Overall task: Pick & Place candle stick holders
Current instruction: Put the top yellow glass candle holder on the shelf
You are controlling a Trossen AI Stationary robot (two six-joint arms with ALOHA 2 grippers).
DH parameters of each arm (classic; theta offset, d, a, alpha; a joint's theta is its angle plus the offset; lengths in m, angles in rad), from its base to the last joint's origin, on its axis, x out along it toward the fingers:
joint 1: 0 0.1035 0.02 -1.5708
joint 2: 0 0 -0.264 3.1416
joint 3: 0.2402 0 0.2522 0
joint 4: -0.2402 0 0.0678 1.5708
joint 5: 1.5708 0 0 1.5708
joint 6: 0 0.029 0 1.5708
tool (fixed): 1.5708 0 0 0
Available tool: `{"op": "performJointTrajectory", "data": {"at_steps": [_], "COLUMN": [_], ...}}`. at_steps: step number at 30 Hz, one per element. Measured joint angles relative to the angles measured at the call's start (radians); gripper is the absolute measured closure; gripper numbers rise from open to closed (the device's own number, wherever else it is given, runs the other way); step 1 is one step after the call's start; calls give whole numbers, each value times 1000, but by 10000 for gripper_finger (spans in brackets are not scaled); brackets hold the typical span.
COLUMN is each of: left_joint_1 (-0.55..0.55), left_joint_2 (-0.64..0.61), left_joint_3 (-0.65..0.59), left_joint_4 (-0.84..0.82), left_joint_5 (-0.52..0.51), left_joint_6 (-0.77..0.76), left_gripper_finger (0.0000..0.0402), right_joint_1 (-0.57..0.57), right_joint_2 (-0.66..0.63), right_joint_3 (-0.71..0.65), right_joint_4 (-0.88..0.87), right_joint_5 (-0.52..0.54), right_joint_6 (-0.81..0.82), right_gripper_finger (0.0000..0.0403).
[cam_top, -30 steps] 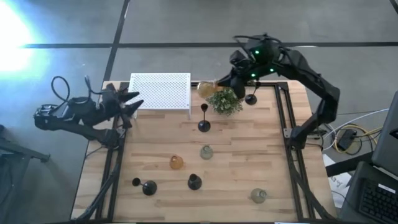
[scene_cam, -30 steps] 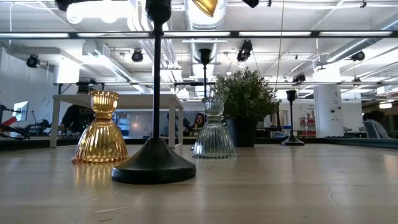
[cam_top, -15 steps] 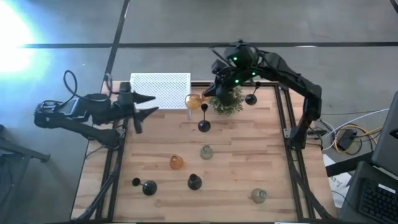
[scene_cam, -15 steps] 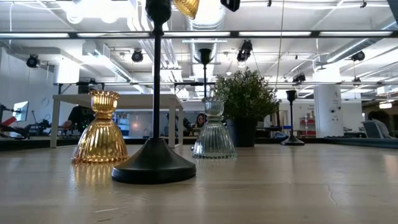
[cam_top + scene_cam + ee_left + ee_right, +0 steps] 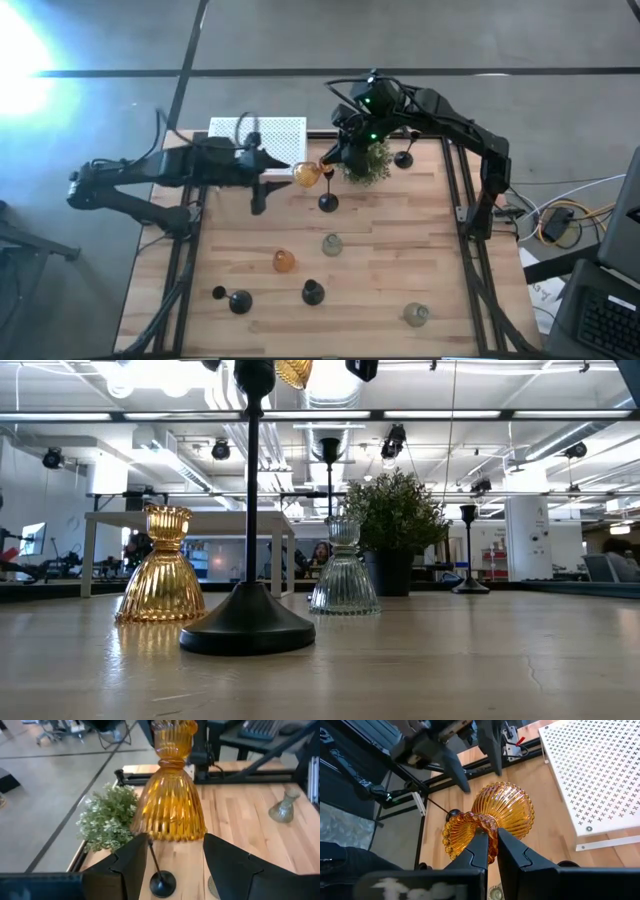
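Observation:
My right gripper [image 5: 326,163] is shut on an amber glass holder [image 5: 306,173] in the air by the white box's near right corner; it also shows in the low view [image 5: 295,370]. My left gripper [image 5: 175,852] is open, its fingertips just short of that holder's wide base [image 5: 170,832]. Standing on the table are a black stemmed holder [image 5: 328,195], a clear one [image 5: 332,244], an amber one [image 5: 284,261] and a black one [image 5: 312,292]. My right gripper pinches the rim of the amber holder's small beaded cup between its two fingers [image 5: 479,847]. The fingers lie at the cup's rim, slanting down from the table's far right. The holder is lifted clear and lies tilted, its wide base toward my left gripper.
A bushy green plant [image 5: 362,160] stands under my right arm, with a black holder [image 5: 403,158] to its right. The white perforated box [image 5: 258,140] is at the far left. A black holder [image 5: 232,299] and a clear one [image 5: 416,314] are near the front edge.
My right gripper has carried the amber holder toward the table's left, from beside the plant to the box's near right corner, clear of the table throughout. My left gripper has reached toward the table's right, nearly up to the holder's base.

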State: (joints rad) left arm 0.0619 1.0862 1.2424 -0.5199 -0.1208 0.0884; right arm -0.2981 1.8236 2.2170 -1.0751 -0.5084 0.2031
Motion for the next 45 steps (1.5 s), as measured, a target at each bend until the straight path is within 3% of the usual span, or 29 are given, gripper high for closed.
{"op": "performJointTrajectory", "data": {"at_steps": [22,45], "left_joint_1": [79,101], "left_joint_2": [193,328], "left_joint_3": [199,287], "left_joint_4": [-56,-55], "left_joint_5": [194,240], "left_joint_6": [64,72], "left_gripper_finger": [202,202], "right_joint_1": [6,6], "right_joint_2": [5,5], "right_joint_3": [-14,-28], "right_joint_4": [-14,-11], "right_joint_5": [-1,7], "right_joint_6": [-5,-6], "right_gripper_finger": [392,392]}}
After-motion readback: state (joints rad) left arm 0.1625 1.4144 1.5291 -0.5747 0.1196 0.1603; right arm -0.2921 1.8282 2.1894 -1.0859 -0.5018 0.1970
